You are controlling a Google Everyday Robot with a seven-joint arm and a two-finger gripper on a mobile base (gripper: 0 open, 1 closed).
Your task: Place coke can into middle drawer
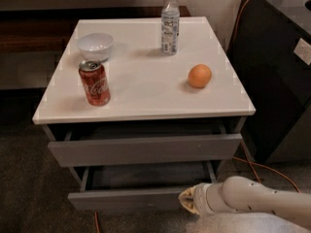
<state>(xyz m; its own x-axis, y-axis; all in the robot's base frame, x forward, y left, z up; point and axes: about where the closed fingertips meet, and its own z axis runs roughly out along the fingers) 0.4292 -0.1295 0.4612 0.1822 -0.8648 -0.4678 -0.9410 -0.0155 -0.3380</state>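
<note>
At the flat grey middle drawer (126, 198) front sits the cream tool (187, 201), grip unclear

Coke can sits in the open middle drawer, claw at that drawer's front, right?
No. Camera view: the red aluminium coke can stands on the white tabletop, not in the grey middle drawer. The claw is at that drawer's front.

Office or lab (dark carpet (29, 188), orange cable (266, 169), drawer cabinet (146, 103)); pincer (187, 201) at middle drawer (126, 198) front.

The hand (187, 201) at the middle drawer (124, 199) has its arm (262, 201) cropped.
</note>
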